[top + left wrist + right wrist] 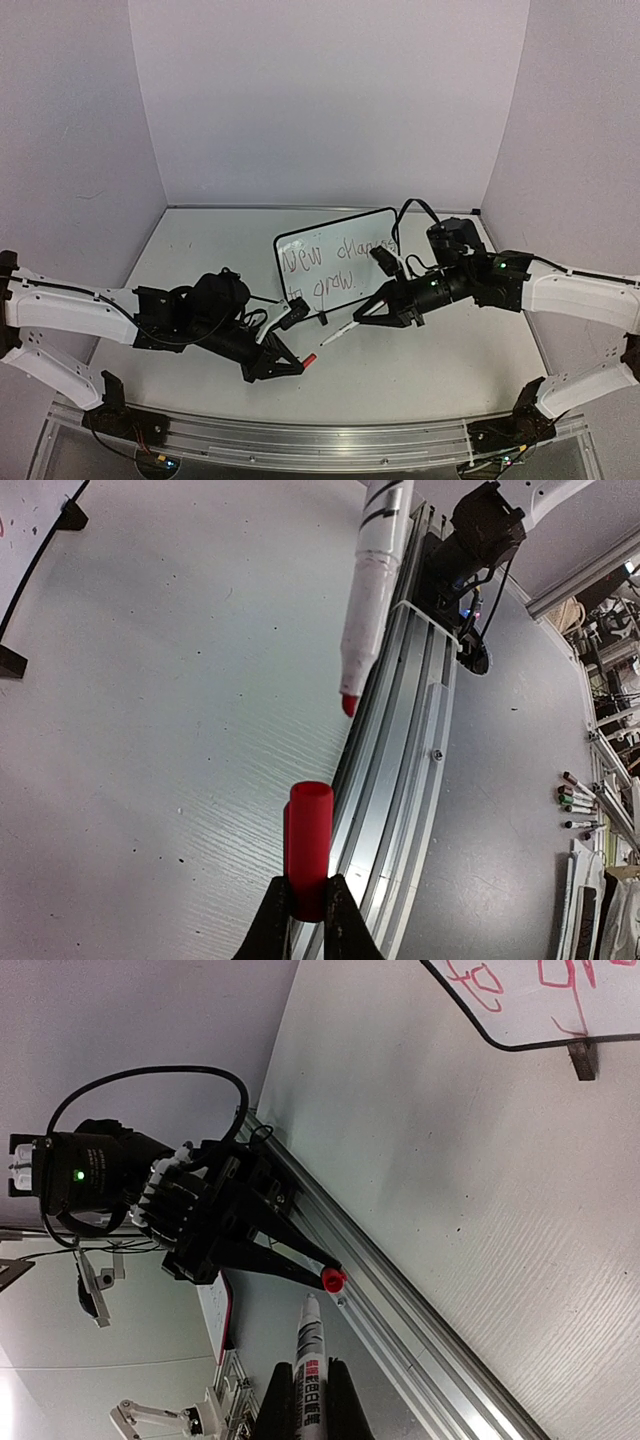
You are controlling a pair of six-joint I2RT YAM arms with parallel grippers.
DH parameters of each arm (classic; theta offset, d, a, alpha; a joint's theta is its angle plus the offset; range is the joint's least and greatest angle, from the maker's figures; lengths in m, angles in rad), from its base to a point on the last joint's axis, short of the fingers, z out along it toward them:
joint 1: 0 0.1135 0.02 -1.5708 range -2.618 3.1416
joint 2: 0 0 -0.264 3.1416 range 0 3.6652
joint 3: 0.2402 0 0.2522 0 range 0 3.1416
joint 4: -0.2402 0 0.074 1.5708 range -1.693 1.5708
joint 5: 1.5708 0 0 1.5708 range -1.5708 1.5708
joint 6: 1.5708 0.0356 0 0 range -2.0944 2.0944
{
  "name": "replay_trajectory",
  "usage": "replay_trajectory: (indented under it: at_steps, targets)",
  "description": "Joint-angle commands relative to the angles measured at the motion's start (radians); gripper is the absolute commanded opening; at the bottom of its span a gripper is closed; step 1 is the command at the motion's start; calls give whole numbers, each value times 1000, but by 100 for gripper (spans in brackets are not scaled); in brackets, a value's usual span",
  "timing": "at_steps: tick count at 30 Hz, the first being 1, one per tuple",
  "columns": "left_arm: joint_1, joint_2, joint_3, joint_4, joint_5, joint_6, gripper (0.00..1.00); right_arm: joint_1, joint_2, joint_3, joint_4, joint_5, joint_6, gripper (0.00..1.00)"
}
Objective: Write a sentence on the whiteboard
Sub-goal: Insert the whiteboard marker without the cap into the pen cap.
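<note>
Top external view shows the whiteboard (320, 240) standing mid-way across the table (200, 250), bearing the sentence (325, 270) "New chances to grow", while just in front the left gripper (297, 364) pinches a red cap (311, 358) and the right gripper (365, 315) clamps the uncapped marker (338, 333).

The left hand (298, 364) and right hand (362, 314) are black with slim wedge fingers; behind them sit black housings (215, 300), looped black cables (150, 1070), a green light (78, 1173), then white-shelled arms (60, 312).
</note>
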Motion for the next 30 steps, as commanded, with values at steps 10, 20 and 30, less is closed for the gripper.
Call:
replay_trajectory:
  at_steps: [10,20,30]
  targets:
    - [-1,-46,41,14,21,24,0,-3,49,23,45,-61,19,0]
    - [-1,-39,50,15,35,29,0,-4,78,40,53,-72,13,0]
    - [0,-10,64,9,47,32,0,-4,85,52,61,-85,13,0]
